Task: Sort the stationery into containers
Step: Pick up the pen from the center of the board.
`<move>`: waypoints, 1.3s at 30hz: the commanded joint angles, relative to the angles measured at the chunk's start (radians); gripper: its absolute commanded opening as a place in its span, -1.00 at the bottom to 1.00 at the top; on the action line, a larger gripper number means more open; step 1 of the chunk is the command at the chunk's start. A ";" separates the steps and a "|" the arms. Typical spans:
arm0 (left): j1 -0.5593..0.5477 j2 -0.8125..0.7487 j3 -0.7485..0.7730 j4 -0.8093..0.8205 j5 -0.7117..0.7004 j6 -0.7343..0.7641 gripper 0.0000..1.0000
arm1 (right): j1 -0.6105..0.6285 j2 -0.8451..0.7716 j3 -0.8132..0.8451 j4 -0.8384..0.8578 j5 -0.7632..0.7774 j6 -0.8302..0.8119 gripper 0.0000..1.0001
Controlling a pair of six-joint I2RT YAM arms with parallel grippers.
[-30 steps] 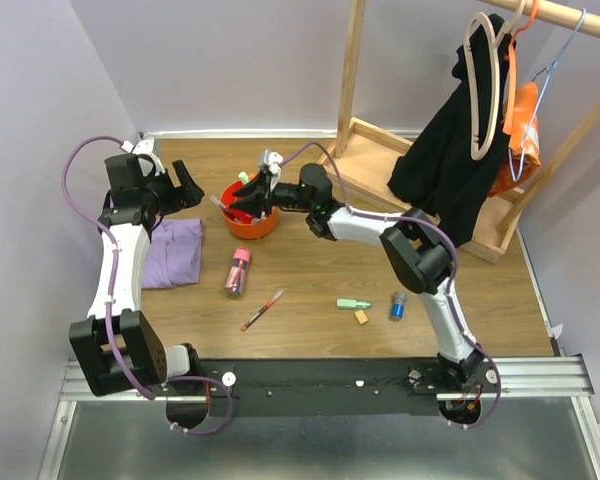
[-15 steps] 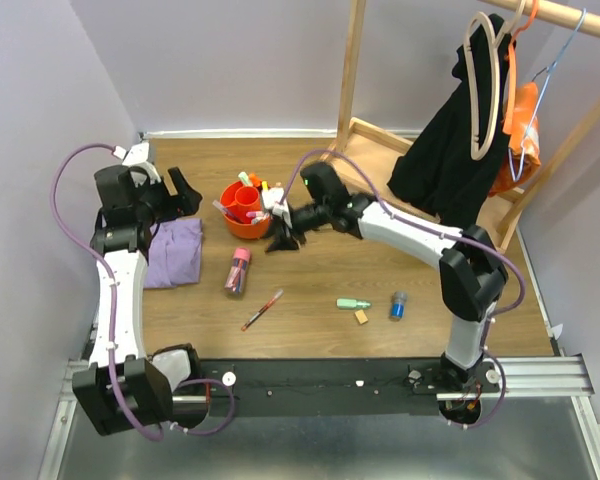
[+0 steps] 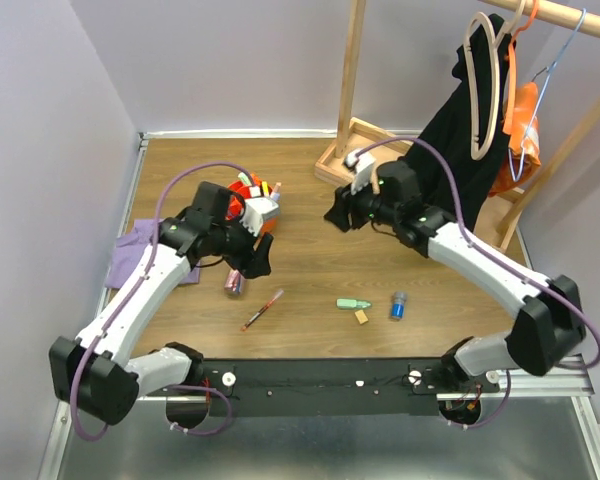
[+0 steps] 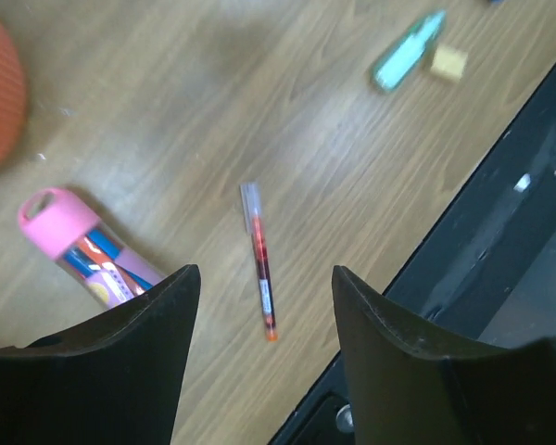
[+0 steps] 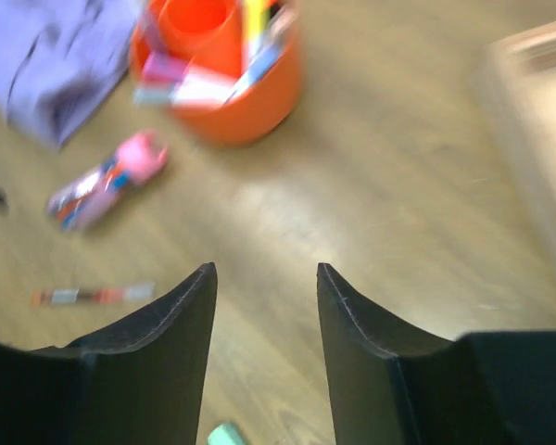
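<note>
Left gripper (image 4: 264,271) gapes empty over the orange pen (image 4: 260,260); right gripper (image 5: 265,269), seemingly, empty too, right of the tub.

Orange tub (image 5: 246,116) part-filled; red pen (image 4: 261,269), pink-capped tube (image 4: 74,243) lying loose.

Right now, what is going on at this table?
Stationery is being sorted into an orange tub, which is already partly filled. The robot's left hand hangs open over a pen and a pink-capped tube. The right hand, open and empty, hovers to the tub's right. A green marker, an eraser and a blue cylinder lie loose.
</note>
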 commanded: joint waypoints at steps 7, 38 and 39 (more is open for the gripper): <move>-0.169 0.185 -0.057 0.028 -0.196 -0.024 0.26 | -0.156 -0.162 0.020 0.051 0.386 0.131 0.52; -0.371 0.535 -0.084 0.199 -0.453 -0.010 -0.05 | -0.235 -0.284 -0.115 0.100 0.359 0.183 0.63; -0.378 0.541 -0.084 0.211 -0.464 -0.015 -0.09 | -0.238 -0.284 -0.117 0.102 0.358 0.186 0.62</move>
